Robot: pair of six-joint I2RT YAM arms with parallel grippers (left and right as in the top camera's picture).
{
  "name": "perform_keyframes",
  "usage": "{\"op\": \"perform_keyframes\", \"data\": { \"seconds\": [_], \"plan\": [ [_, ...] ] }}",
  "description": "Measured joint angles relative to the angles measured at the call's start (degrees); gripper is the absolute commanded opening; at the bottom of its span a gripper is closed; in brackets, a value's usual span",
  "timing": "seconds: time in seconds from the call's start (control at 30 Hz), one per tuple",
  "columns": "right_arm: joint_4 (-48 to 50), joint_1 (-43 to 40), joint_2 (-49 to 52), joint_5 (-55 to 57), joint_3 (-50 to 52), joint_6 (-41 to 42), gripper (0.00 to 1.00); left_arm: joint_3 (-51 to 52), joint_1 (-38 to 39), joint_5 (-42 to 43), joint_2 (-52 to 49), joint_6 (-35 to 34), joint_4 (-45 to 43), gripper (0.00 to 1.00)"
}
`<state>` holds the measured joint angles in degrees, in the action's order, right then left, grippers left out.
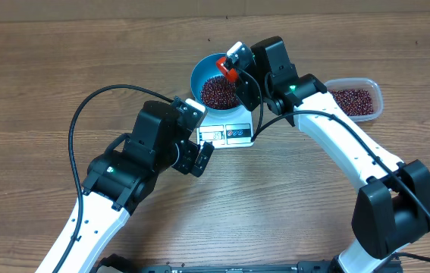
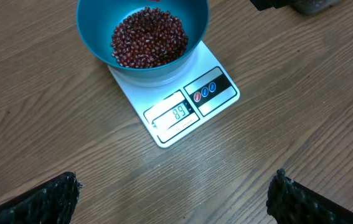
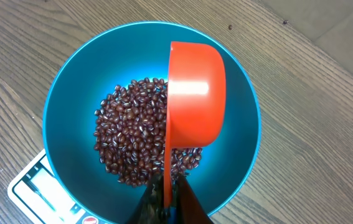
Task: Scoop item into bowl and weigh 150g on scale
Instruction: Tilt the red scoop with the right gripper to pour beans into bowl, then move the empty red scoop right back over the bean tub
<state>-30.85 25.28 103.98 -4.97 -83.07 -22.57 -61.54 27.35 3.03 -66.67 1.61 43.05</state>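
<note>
The right gripper (image 3: 165,202) is closing on the handle of an orange scoop (image 3: 195,93), holding it over the beans (image 3: 132,137) heaped in the blue bowl (image 3: 70,93). The bowl is sitting on the 12 o'clock end of the scale (image 1: 226,130); its display (image 2: 175,114), at the 6 o'clock edge, is showing 89. The left gripper (image 2: 176,196) is hanging wide open and empty at the scale's 7 o'clock. A clear tub (image 1: 374,89) of beans is resting on the worktop (image 1: 48,68) at the bowl's 3 o'clock.
</note>
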Motion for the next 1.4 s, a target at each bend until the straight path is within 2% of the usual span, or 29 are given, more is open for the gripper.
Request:
{"op": "perform_keyframes", "data": {
  "seconds": [1.4],
  "plan": [
    [-2.14,2.27,-1.55,5.4,-0.04,-0.35,0.04,0.0,0.0,0.0,0.0,0.02,0.0,1.0]
  ]
}}
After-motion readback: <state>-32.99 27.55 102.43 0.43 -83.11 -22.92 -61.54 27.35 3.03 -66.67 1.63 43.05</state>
